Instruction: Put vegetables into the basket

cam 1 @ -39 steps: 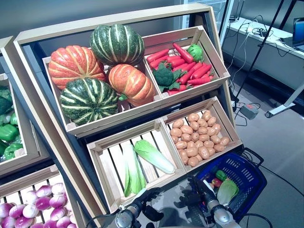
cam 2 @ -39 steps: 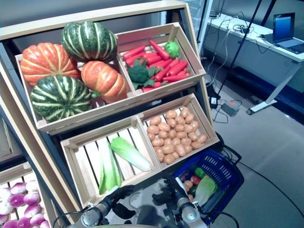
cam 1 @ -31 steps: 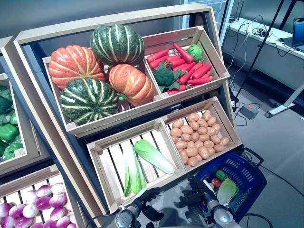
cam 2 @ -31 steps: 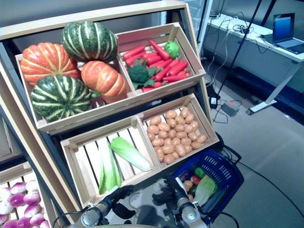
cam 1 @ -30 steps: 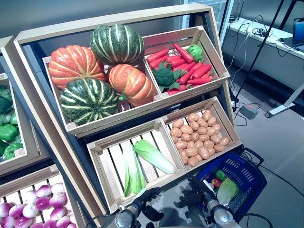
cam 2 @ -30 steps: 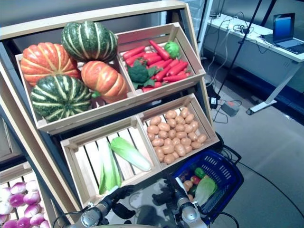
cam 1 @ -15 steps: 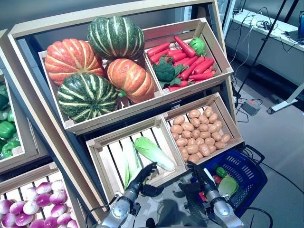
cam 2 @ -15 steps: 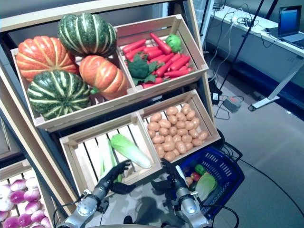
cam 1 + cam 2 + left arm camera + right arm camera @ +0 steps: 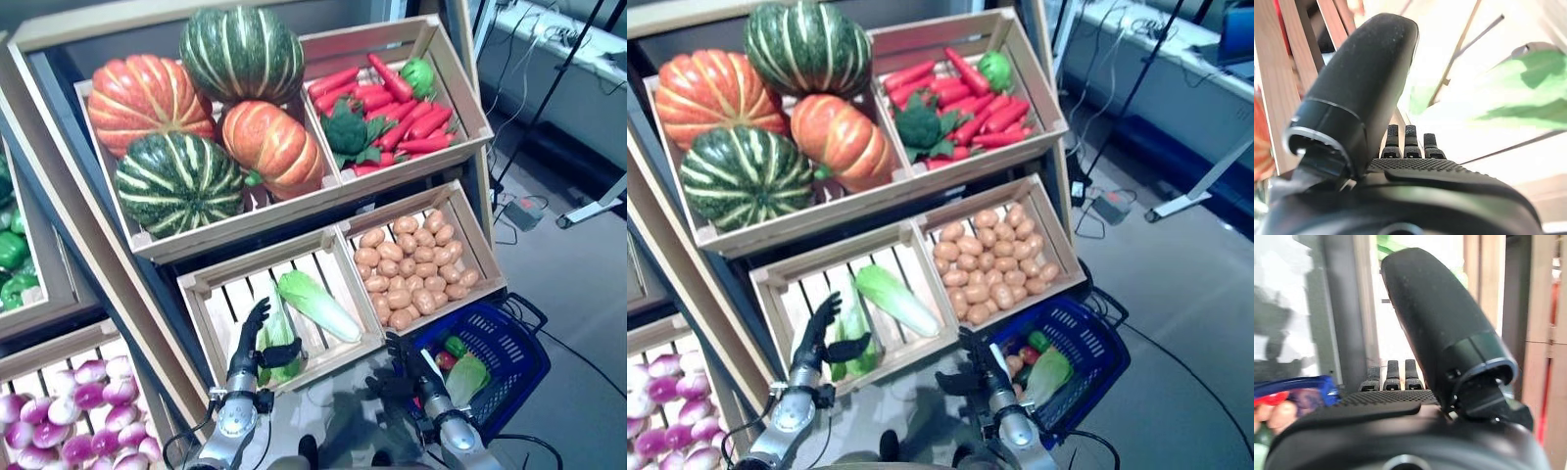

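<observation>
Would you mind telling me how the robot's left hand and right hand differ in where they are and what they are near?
The left hand reaches up over the cabbage crate, its open fingers above the left-hand cabbage; the right hand is lower, outside the crates, beside the blue basket. The left hand is close to a vegetable; the right hand is near none on the shelf. Both are open and hold nothing.

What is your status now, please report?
Left hand open over the cabbage in the lower crate. Right hand open, empty, beside the blue basket. Nothing blocks.
</observation>
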